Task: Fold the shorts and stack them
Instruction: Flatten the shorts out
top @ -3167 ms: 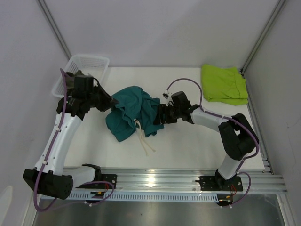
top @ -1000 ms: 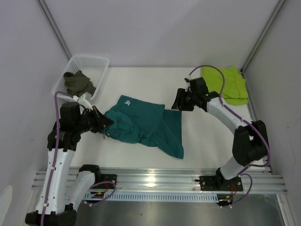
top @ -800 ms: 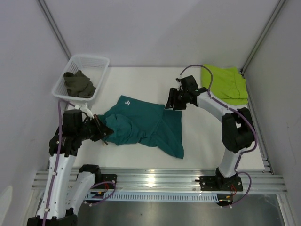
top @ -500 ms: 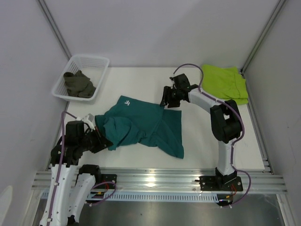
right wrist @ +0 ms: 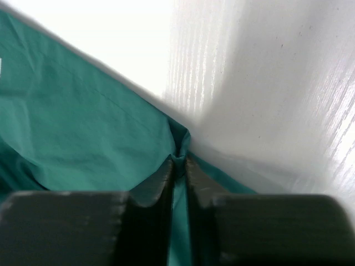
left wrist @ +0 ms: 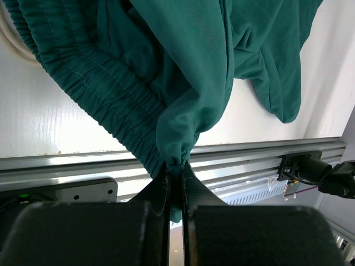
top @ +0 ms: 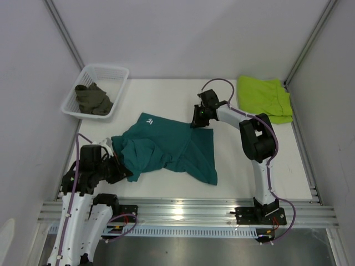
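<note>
In the middle of the surface (top: 166, 94), the teal shorts (top: 172, 149) are spread out but crumpled, with the small white logo (top: 150, 123) turned up. The cloth is stretched on a slant, from the near left to the far right, and it is held at both ends. At the near-left end, a bunch of the stretchy waistband is pinched in the left claw (top: 123, 169). In the left wrist view the fingers are seen pressed tight on it. At the far-right end, a corner of the cloth is pinched in the right claw (top: 195, 123), low on the surface. One loose leg (top: 206, 169) is pointed at the near edge.

The shorts are thus held between the two claws, and a pull to flatten them would probably be made along that slant. Little room is left on the left side, because the metal rail (top: 194, 211) at the near edge is just beside the left claw. More room is found on the right, where bare surface is seen between the teal shorts and the lime-green shorts (top: 265, 98). These are laid folded in the far right corner, and the stack will likely be made there. The dark olive shorts (top: 91, 100) are heaped in the white basket (top: 108, 67) at the far left corner, not yet folded.
</note>
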Robot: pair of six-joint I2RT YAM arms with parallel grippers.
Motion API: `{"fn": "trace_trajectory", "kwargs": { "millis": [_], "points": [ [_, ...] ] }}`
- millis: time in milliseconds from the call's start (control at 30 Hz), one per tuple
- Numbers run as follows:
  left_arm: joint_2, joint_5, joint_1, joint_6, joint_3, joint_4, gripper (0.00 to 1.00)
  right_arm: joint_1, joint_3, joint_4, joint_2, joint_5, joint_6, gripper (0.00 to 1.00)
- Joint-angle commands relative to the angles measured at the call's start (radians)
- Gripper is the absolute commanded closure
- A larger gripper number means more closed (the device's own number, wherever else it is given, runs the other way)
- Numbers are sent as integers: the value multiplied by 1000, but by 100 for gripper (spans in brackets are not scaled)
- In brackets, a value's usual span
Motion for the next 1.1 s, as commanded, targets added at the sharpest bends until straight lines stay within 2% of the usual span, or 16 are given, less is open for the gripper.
{"fn": "trace_trajectory", "kwargs": {
  "millis": [0,33,133,233,367,400,433,567,667,700,767,800,833,900,1000,1067],
  "points": [
    [11,-7,-4,15,6,12,99,8,28,49,-8,3,13,88],
    [13,-12,-4,14,8,12,100,5,23,60,-37,7,13,100],
    [15,-15,-6,11,6,13,100,-8,-27,91,-111,29,9,100],
    [15,-19,-4,6,-7,13,100,-32,-139,102,-255,55,-6,100],
    [15,-29,-4,-1,-21,15,99,-94,-377,105,-497,73,3,100],
    [15,-27,-4,-6,-27,16,99,-116,-426,96,-601,90,-1,100],
    [18,-25,-4,-7,-30,21,100,-126,-516,65,-654,98,-6,100],
    [33,-19,-4,-12,-43,39,100,-120,-685,-65,-896,128,-17,100],
    [56,-18,-4,-11,-43,49,99,-22,-764,-188,-1082,174,12,100],
    [67,-18,-4,-11,-43,50,100,47,-777,-232,-1164,185,31,94],
    [76,-22,-4,-6,-38,52,99,102,-788,-274,-1227,225,45,76],
    [82,-24,-4,-6,-40,53,100,142,-782,-312,-1267,257,48,48],
    [85,-22,-4,-4,-40,52,100,153,-761,-328,-1281,283,45,34],
    [87,-30,-6,0,-38,46,99,149,-727,-311,-1291,345,17,19],
    [84,-33,-10,2,-43,38,99,78,-620,-245,-1178,276,-40,16],
    [82,-33,-18,3,-44,39,100,37,-533,-213,-1024,210,-49,16]
  ]
}}
